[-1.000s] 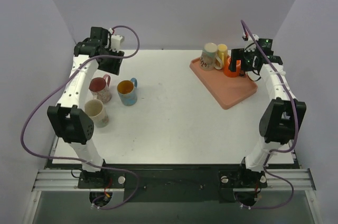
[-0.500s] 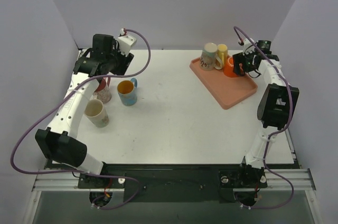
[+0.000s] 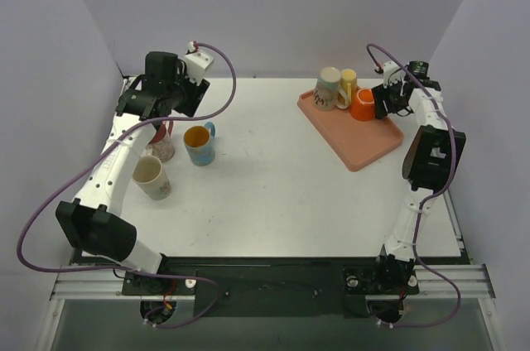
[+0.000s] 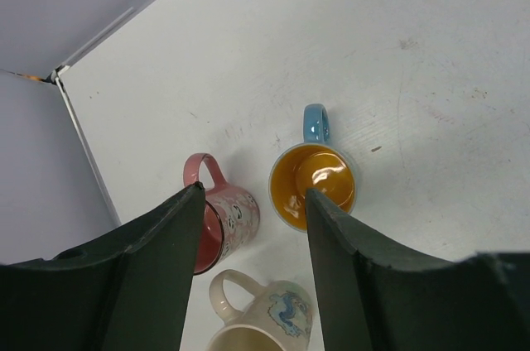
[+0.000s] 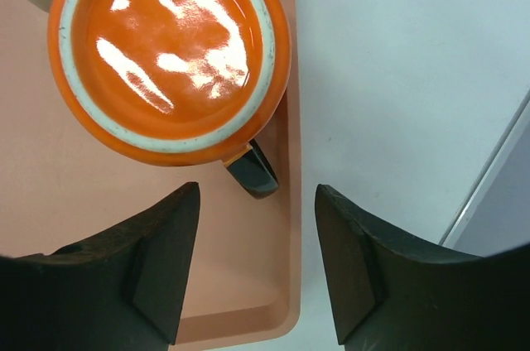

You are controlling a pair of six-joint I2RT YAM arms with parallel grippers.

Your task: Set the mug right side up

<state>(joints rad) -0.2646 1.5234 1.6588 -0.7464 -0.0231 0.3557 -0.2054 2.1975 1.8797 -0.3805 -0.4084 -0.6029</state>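
- White table (image 3: 273, 194), boxed in by pale lilac walls (image 3: 273, 12) on the left, right and far sides.
- Right gripper (image 5: 257, 198) poised over the far right corner of the pink tray (image 5: 83, 243), jaws roughly half parted, nothing between them.
- Just ahead of that gap, the dark handle (image 5: 252, 170) of the orange mug (image 5: 170, 53), untouched.
- Orange mug upside down, glossy base facing up, standing in that far right tray corner.
- Handle right beside the tray's rim; a strip of bare table past it, then the right wall close by, so little room on that side.
- On the mug's other side, a yellow mug (image 3: 349, 82) and a patterned cream mug (image 3: 330, 88), both near it at the tray's far end; touching or not, cannot tell.
- Near half of the tray bare, open room there.
- Left gripper (image 4: 255, 194) hanging above the far left of the table, jaws well apart and empty.
- Below it, a tight group standing mouth up: pink mug (image 4: 228, 210), blue-handled mug (image 4: 315, 181), plain cream mug (image 4: 265, 318).
- Wide bare middle of the table between the two groups.
- Count: six mugs, three on the tray and three on the table; one tray.
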